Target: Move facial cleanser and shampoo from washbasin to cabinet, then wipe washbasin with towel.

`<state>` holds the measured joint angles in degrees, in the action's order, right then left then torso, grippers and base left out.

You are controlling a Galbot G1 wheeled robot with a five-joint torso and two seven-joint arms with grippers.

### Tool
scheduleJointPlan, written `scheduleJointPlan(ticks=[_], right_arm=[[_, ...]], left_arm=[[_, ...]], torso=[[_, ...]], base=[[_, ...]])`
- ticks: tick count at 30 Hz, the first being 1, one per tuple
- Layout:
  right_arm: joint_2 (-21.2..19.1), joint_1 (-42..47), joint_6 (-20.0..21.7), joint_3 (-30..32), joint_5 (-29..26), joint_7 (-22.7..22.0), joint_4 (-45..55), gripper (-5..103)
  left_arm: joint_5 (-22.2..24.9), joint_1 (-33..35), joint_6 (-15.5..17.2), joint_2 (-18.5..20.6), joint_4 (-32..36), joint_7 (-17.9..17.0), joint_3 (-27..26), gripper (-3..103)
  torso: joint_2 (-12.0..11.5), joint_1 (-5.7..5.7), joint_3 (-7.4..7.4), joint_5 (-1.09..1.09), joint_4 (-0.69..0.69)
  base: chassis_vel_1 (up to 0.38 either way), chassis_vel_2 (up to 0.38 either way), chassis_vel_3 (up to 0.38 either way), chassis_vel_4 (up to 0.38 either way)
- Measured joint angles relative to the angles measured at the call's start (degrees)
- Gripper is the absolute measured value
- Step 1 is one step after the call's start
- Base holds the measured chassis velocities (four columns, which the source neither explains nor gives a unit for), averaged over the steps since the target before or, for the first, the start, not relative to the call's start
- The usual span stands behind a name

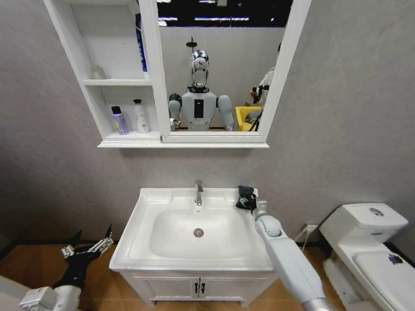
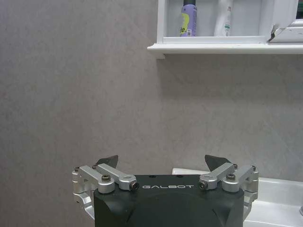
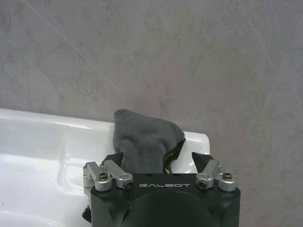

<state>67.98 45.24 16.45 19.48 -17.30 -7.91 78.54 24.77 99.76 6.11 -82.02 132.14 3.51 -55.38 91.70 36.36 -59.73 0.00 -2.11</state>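
Towel [image 3: 144,142] hides right gripper's [image 3: 161,158] fingers.

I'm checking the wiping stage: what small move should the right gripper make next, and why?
Probably back the right gripper away from the small dark-grey cloth towel. Its jaws stand open around the towel at the back right corner of the white ceramic washbasin, so the towel is no longer held.

The white washbasin [image 1: 149,220] has its oval bowl bare, chrome tap [image 1: 198,192] at the back. The dark grey towel [image 1: 246,197] sits bunched up on its back right corner, just right of the tap. Up in the white cabinet [image 1: 123,81] above the washbasin, the purple bottle [image 1: 119,120] and the white bottle [image 1: 141,116] stand upright side by side in the bottom niche.
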Motion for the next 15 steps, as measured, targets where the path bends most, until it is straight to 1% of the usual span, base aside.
scheduleJointPlan(ticks=[1,2,4,7,9,10,12,13,14,15], right_arm=[[-0.37,0.81,0.20,0.25,0.37,-0.12,0.37,89],[-0.37,0.81,0.20,0.25,0.37,-0.12,0.37,89],[-0.85,1.41,-0.26,0.74,0.69,-0.02,0.33,97],[-1.21,1.72,-1.39,1.29,1.38,0.01,0.48,99],[-1.97,3.60,-2.35,2.72,2.44,-0.65,3.76,100],[-1.97,3.60,-2.35,2.72,2.44,-0.65,3.76,100],[-2.47,9.42,-1.71,6.10,4.59,-2.56,14.29,100],[-1.94,12.26,-1.20,7.51,5.69,-3.44,19.31,100],[-1.94,12.26,-1.20,7.51,5.69,-3.44,19.31,100],[-0.85,16.73,-0.70,8.89,6.36,-4.81,25.82,100]], left_arm=[[0.00,0.00,0.00,0.00,0.00,0.00,0.00,100],[0.00,0.00,0.00,0.00,0.00,0.00,0.00,100],[0.00,0.00,0.00,0.00,0.00,0.00,0.00,100],[0.00,0.00,0.00,0.00,0.00,0.00,0.00,100],[0.00,0.00,0.00,0.00,0.00,0.00,0.00,100],[0.00,0.00,0.00,0.00,0.00,0.00,0.00,100],[0.00,0.00,0.00,0.00,0.00,0.00,-0.01,100],[0.00,0.00,0.00,0.00,0.00,0.02,0.00,100],[0.00,0.00,0.00,0.00,0.00,0.02,0.00,100],[0.00,0.00,0.00,0.00,0.00,0.03,0.00,100]], torso=[[0.00,0.00,0.00,0.01,0.01],[0.00,0.00,0.00,0.01,0.01],[0.00,-0.01,0.00,0.01,0.01],[0.00,0.00,0.00,0.01,-0.02],[0.00,0.01,0.00,0.02,-0.03],[0.00,0.01,0.00,0.02,-0.03],[0.00,0.01,0.00,0.00,0.00],[0.00,0.00,0.00,-0.01,0.01],[0.00,0.00,0.00,-0.01,0.01],[0.01,-0.01,0.01,-0.01,0.01]], base=[[0.000,0.000,0.000,0.000],[0.000,0.000,0.000,0.000],[0.000,0.000,0.000,0.000],[0.000,0.000,0.000,0.000],[0.000,0.000,0.000,0.000],[0.000,0.000,0.000,0.000],[0.000,0.000,0.000,0.000],[0.000,0.000,0.000,0.000],[0.000,0.000,0.000,0.000],[0.000,0.000,0.000,0.000]])
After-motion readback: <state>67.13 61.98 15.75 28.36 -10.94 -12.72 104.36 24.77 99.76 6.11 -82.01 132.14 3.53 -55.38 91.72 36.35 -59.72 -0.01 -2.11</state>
